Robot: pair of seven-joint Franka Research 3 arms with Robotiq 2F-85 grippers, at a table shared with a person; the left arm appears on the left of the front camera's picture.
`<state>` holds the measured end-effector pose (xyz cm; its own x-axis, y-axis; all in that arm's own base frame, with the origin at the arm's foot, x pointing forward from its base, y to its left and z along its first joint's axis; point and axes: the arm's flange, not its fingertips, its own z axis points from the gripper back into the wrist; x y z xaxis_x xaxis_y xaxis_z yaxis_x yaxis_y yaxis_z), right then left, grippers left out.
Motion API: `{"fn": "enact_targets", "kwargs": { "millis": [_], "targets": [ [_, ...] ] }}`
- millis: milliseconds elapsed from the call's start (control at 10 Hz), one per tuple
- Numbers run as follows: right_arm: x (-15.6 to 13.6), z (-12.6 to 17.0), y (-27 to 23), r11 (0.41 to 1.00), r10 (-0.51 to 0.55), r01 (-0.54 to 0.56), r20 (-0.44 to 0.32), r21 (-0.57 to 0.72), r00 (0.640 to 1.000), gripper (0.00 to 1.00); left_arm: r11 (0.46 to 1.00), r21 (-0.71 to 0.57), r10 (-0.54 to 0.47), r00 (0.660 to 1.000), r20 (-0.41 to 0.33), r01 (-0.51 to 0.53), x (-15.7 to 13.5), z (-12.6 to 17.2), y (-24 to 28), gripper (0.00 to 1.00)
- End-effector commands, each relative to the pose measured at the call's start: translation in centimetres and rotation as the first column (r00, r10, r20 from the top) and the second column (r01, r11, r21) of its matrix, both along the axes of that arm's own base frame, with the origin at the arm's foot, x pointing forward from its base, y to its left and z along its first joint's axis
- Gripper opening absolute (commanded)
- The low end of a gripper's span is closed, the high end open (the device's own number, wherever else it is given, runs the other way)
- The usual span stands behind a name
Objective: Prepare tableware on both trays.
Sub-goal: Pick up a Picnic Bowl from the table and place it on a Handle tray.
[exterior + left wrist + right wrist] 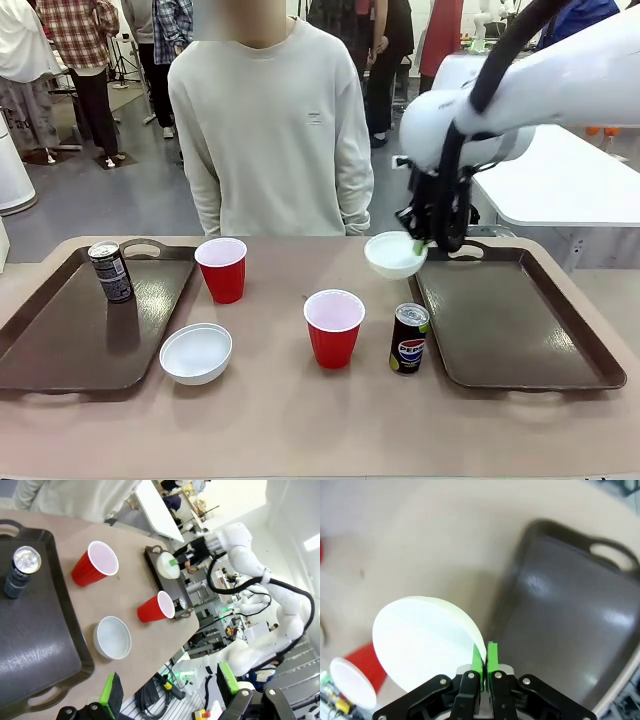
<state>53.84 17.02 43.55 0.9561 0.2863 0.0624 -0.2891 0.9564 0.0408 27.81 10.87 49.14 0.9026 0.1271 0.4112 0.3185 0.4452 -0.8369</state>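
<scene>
White bowl hangs above the surface, rim pinched in the closed right claw, brown tray just below and beside it, while the left claw gapes empty.

The tan table spans the lower part of the front view. Beyond it, in the upper left, a grey floor runs back to several standing people. A white table stands at right centre. A pale rounded object at the left edge may be a bin. In the left wrist view, a bright white wall takes the upper right, with a light strip at the right edge.
</scene>
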Motion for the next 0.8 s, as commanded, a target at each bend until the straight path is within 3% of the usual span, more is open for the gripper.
{"fn": "enact_targets", "kwargs": {
  "millis": [0, 200, 400, 600, 700],
  "targets": [
    [-6.3, 5.4, -7.7, 0.997, -0.013, 0.014, 0.019, -0.070, 1.000, 0.00, 1.000, -0.012, -0.008, 1.000, 0.029, 0.009, 0.1, 0.0, 0.1, 1.00],
    [-8.7, 6.1, -13.3, 0.994, -0.081, 0.082, 0.021, -0.070, 0.997, 0.00, 1.000, -0.012, -0.008, 1.000, 0.029, 0.009, 0.1, 0.0, 0.1, 1.00],
    [-10.2, 3.7, -18.3, 0.991, -0.130, 0.130, 0.012, -0.028, 0.991, 0.00, 1.000, -0.012, -0.008, 1.000, 0.029, 0.009, 0.1, 0.0, 0.1, 1.00],
    [-11.0, 3.1, -19.6, 0.981, -0.191, 0.190, 0.045, 0.026, 0.981, 0.00, 1.000, -0.012, -0.008, 1.000, 0.029, 0.009, 0.1, 0.0, 0.1, 1.00],
    [-10.8, 4.5, -19.5, 0.988, -0.154, 0.154, -0.005, -0.027, 0.988, 0.00, 1.000, -0.012, -0.008, 1.000, 0.029, 0.009, 0.1, 0.0, 0.1, 1.00]
  ]
}}
